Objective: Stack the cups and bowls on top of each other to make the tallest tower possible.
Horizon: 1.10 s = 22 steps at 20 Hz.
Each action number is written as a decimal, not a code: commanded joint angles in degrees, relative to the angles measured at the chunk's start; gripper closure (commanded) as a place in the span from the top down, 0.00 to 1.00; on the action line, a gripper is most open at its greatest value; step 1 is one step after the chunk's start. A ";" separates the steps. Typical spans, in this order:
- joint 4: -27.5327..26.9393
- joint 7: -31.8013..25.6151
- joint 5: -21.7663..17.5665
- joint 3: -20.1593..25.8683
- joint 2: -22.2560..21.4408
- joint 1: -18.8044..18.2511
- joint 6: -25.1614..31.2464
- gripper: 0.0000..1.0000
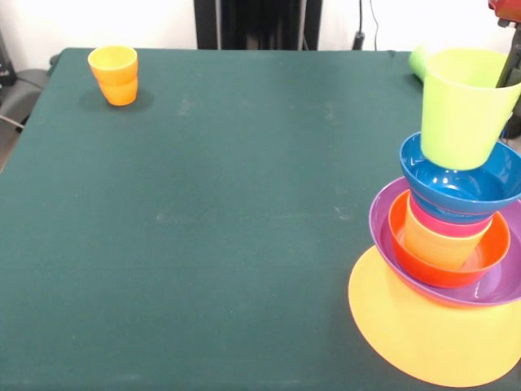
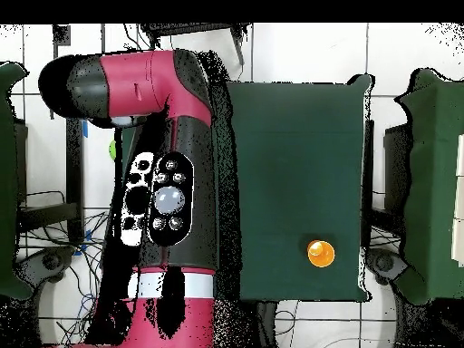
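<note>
The tower stands at the right edge of the front view: a large orange-yellow bowl [image 1: 423, 334] lowest, then a purple bowl [image 1: 383, 216], a red-orange bowl [image 1: 431, 273], nested orange and pink cups [image 1: 444, 236] and a blue bowl [image 1: 464, 183]. A lime green cup [image 1: 460, 106] hangs slightly tilted with its base in the blue bowl. My gripper [image 1: 511, 69] comes in at the top right, its dark finger at the cup's right rim, shut on it. Two nested orange cups [image 1: 116, 75] stand at the far left and also show in the overhead view [image 2: 321, 253].
A green object [image 1: 417, 61] lies behind the tower near the table's far edge, mostly hidden. In the overhead view my red and black arm [image 2: 163, 181] covers the table's left side and hides the tower.
</note>
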 commanded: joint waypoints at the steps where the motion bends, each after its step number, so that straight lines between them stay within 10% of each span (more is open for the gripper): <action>1: 4.59 4.62 -0.60 4.78 3.05 1.39 -2.42 0.00; 22: 1.66 0.84 -2.76 4.45 5.24 0.70 -7.00 0.00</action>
